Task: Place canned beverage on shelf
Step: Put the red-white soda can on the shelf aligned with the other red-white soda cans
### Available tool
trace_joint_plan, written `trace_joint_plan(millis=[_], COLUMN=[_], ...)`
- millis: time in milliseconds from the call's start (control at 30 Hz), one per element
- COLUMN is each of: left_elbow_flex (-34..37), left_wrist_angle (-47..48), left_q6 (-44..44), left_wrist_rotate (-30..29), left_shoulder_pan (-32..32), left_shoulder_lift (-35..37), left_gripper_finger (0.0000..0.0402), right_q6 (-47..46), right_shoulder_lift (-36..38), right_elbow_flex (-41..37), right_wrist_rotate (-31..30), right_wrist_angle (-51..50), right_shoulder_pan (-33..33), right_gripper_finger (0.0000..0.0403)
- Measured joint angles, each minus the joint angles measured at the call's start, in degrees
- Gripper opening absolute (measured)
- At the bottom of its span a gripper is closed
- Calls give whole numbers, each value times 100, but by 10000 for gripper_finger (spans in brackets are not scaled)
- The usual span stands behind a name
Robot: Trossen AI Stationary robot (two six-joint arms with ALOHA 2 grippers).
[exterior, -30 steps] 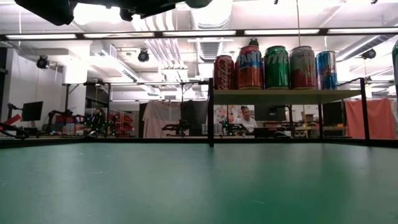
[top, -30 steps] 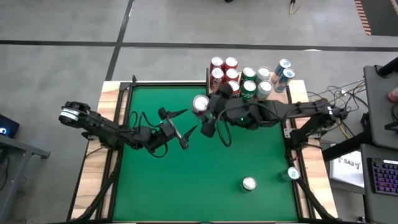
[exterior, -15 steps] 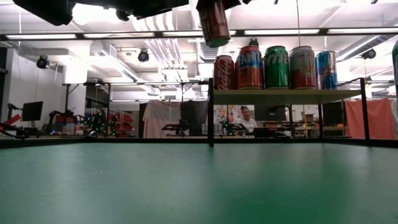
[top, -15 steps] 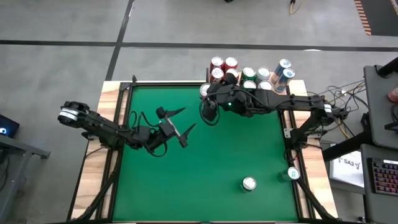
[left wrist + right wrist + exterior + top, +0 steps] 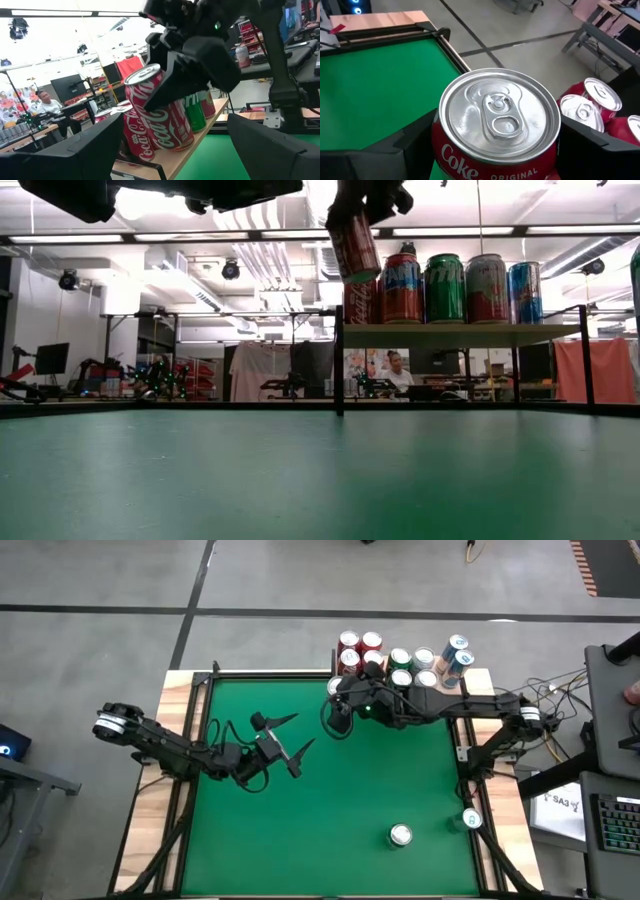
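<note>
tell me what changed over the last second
The right gripper, shut on a red can, carried it from over the table's back part toward the shelf and lower, near the cans standing there. The left gripper stayed open over the table; the two cans near the front stayed put.

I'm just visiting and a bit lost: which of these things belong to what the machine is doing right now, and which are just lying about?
In the job:
- red cola can, held tilted in the right claw
- shelf, already carrying cans

Lying about:
- two cans near the table's front right
- left claw, open and empty over the green table
</note>
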State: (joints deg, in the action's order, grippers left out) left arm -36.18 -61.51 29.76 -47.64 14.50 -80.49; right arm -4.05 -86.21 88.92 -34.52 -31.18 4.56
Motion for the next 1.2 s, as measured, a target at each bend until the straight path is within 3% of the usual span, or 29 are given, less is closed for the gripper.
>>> trace_joint_plan(millis=[467,600,900,1033,1200], left_elbow_flex=[0,0,0,0,2], left_wrist_angle=[116,122,317,521,655], left_q6=[83,107,89,8,-489], left_wrist_rotate=[-1,-3,12,255,1055], left_shoulder_pan=[0,0,-42,-69,-240], left_shoulder_lift=[2,2,2,2,2], left_gripper_finger=[339,339,339,339,339], right_q6=[-1,-43,4,224,526], right_shoulder_lift=[216,248,287,456,778], right_elbow_flex=[-1046,-1229,-1358,-1250,-1197], right_wrist_rotate=[-54,-319,-269,235,1269], right_wrist_angle=[1278,1364,1566,1628,1649], right_shoulder_pan=[63,72,63,-96,-395], right_gripper_finger=[294,294,294,294,294])
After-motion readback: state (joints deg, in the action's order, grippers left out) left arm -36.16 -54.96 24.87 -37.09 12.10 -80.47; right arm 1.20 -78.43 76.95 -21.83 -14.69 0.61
